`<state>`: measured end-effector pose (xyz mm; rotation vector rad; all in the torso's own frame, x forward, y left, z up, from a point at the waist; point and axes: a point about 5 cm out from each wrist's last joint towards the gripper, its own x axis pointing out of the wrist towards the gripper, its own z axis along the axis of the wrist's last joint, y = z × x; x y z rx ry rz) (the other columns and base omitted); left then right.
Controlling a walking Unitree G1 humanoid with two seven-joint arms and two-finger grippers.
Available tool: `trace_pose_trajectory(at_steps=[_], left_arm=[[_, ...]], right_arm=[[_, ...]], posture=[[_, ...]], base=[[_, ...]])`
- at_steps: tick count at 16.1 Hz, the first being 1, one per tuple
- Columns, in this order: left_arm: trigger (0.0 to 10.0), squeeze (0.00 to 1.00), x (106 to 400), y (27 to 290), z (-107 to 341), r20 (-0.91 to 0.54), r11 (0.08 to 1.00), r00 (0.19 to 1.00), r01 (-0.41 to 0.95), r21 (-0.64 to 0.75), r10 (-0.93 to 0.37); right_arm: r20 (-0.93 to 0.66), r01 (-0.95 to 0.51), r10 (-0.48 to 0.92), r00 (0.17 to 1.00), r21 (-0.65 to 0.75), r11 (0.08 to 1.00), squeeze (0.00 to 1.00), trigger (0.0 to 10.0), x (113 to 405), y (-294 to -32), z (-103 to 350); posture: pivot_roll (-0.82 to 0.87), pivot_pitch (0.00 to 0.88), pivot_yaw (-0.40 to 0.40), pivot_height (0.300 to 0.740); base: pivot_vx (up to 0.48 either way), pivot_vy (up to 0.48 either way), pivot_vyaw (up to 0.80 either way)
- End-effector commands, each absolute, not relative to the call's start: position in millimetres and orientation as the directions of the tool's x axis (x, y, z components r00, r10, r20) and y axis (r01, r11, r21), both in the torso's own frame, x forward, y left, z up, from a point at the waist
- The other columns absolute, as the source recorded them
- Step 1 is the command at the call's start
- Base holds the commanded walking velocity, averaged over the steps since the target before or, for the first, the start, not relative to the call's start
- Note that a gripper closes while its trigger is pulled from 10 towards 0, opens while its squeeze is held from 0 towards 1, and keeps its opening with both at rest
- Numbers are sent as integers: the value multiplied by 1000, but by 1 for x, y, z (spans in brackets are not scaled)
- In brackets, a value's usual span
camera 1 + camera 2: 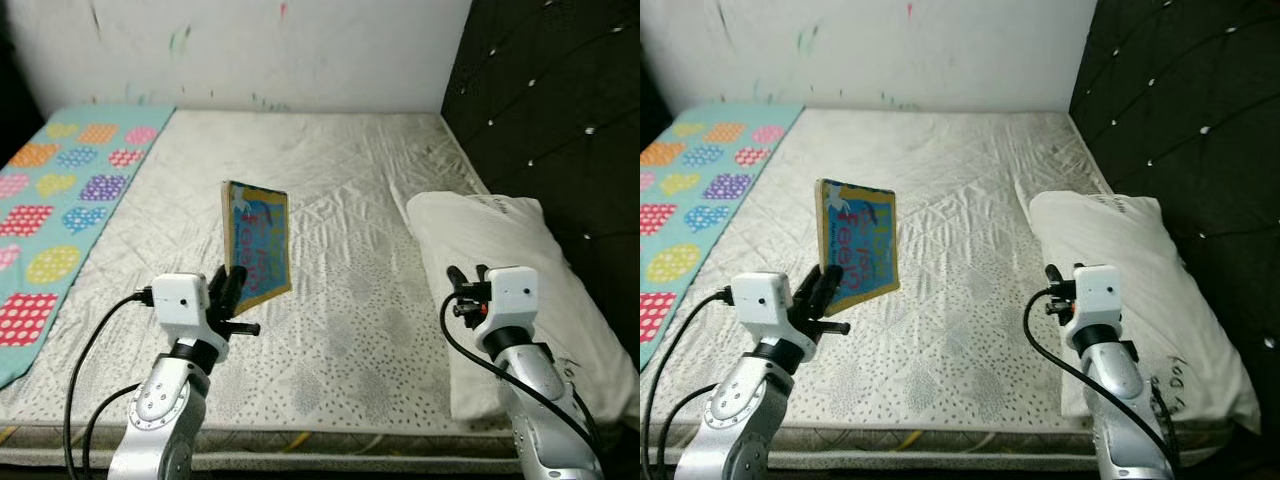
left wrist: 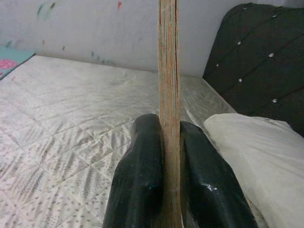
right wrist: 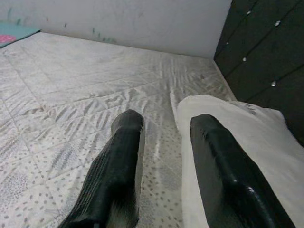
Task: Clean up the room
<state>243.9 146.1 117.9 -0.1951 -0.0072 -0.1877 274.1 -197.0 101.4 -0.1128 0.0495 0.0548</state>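
- The book, with a blue cover and yellow edge, is lifted above the mattress and stands almost upright, near the middle of the mattress and on the side of the colourful blanket.
- The left end effector is pinching the lower edge of the book; in the left wrist view its two black fingers press on both sides of the thin book edge.
- I judge that the step in hand is carrying the book away from the mattress. The next move calls for a firm pinch and for keeping the book from tilting, then finding a proper place for it.
- The right end effector is spread and holds nothing; it hovers over the mattress just beside the white pillow, which lies along the dark headboard.
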Motion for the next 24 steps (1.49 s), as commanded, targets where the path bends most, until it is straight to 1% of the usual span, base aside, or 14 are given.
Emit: trace_pose_trajectory(at_steps=[1,7,18,24], left_arm=[[10000,0,246,145,128,74,964,981,190,-188,-179],[10000,0,247,147,126,62,970,985,172,-170,-163],[10000,0,247,147,126,58,970,987,157,-186,-149],[10000,0,247,148,125,50,969,990,142,-201,-135]], right_arm=[[-43,-68,63,997,-120,990,0,10000,277,-196,104],[-46,-66,60,997,-128,990,0,10000,277,-199,103],[-47,-67,61,997,-132,989,0,10000,277,-201,103],[-48,-67,61,997,-132,989,0,10000,277,-200,103]], posture=[[-176,0,5,740],[-177,0,7,740],[-176,7,2,740],[-176,7,2,740]], base=[[0,0,0],[0,0,0],[0,-338,0],[0,0,0]])
